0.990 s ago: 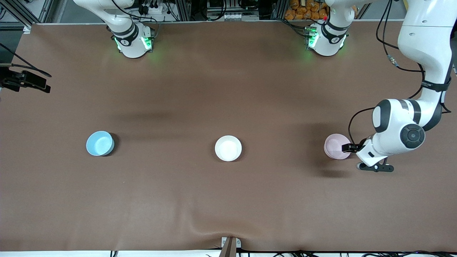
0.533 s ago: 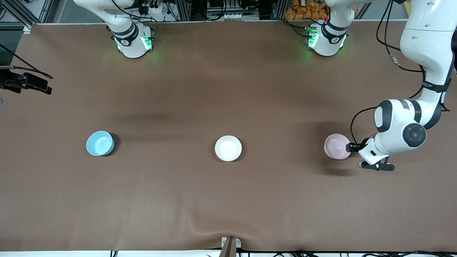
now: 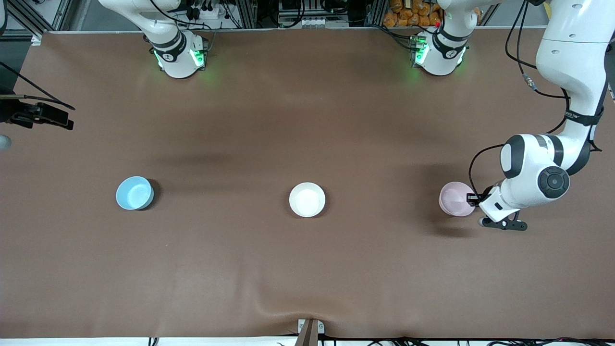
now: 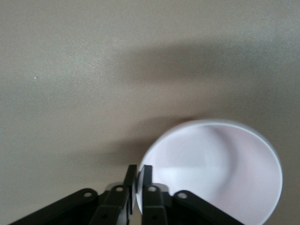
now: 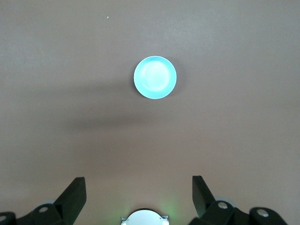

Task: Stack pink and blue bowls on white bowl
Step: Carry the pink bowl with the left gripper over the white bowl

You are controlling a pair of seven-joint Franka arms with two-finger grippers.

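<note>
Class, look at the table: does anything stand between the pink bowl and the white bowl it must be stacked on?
Nothing visible does. The left gripper is shut on the pink bowl, and only bare table lies between it and the white bowl.

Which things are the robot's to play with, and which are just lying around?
For the job:
- pink bowl, its rim pinched by the shut left gripper
- blue bowl
- white bowl
- right gripper, open, waiting high over the table

Just lying about:
- only the brown table itself
</note>
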